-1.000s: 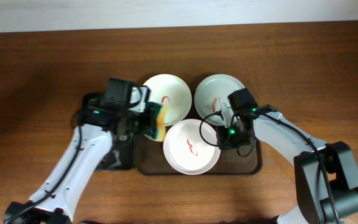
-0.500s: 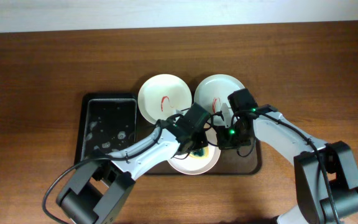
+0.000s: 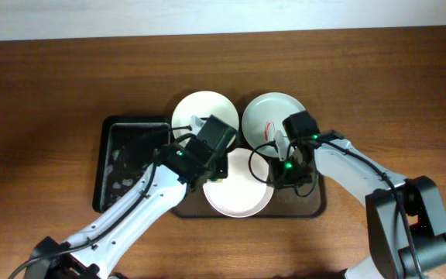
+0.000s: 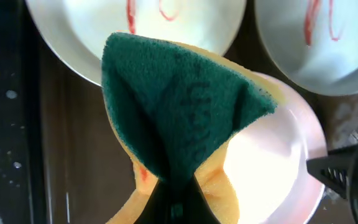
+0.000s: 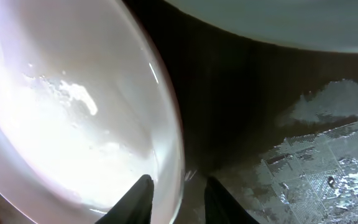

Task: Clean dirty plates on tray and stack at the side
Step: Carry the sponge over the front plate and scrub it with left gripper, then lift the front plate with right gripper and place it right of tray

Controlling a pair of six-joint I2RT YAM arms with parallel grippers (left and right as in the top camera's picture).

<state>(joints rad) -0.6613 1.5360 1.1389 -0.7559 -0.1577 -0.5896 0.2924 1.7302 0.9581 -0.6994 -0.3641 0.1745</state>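
Three plates lie on the dark brown tray (image 3: 310,203). The front white plate (image 3: 242,194) shows no red mark. The back left white plate (image 3: 194,111) and the pale mint plate (image 3: 272,115) each carry a red squiggle. My left gripper (image 4: 178,186) is shut on a green and yellow sponge (image 4: 179,106), hovering over the front plate's left edge (image 4: 278,155). My right gripper (image 5: 179,183) stands open astride that plate's right rim (image 5: 166,124), one finger inside and one outside.
A black rectangular bin (image 3: 126,167) with water drops sits just left of the tray, under my left forearm. Wet patches shine on the tray floor (image 5: 316,155) to the right of the front plate. Wooden table surrounds everything.
My left arm swung the sponge across the front plate and back to its left edge, and the red smear there is gone. My right jaws parted from the plate's rim.
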